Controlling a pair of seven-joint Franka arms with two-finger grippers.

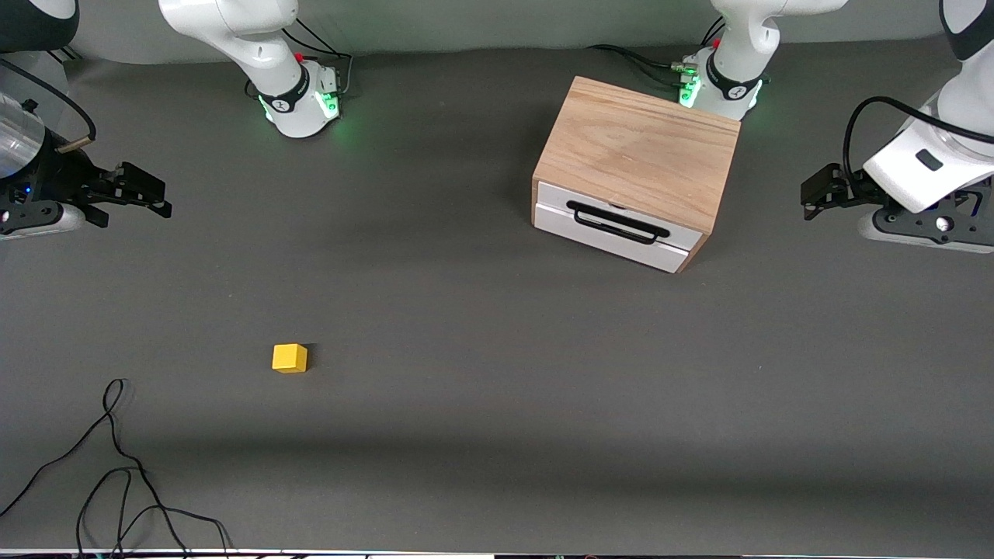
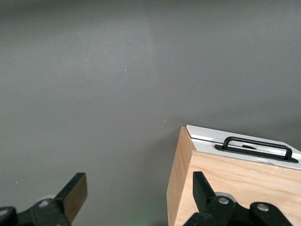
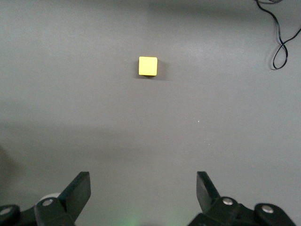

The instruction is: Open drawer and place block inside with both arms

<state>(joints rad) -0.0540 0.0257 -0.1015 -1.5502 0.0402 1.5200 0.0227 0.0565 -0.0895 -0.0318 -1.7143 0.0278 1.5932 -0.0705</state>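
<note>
The drawer (image 1: 612, 226) is shut in the light wooden box (image 1: 638, 150), its black bar handle (image 1: 617, 222) facing the front camera. The small yellow block (image 1: 290, 358) lies on the grey table, nearer the front camera and toward the right arm's end. My left gripper (image 1: 809, 200) is open and empty, up in the air beside the box at the left arm's end. The left wrist view shows the box (image 2: 235, 188) and handle (image 2: 256, 146) past my left gripper (image 2: 139, 193). My right gripper (image 1: 155, 194) is open and empty over the table at the right arm's end. The right wrist view shows the block (image 3: 147, 66) ahead of my right gripper (image 3: 143, 193).
A loose black cable (image 1: 116, 466) lies on the table near the front edge at the right arm's end; it also shows in the right wrist view (image 3: 279, 44). The two green-lit arm bases (image 1: 299, 101) stand along the table's back edge.
</note>
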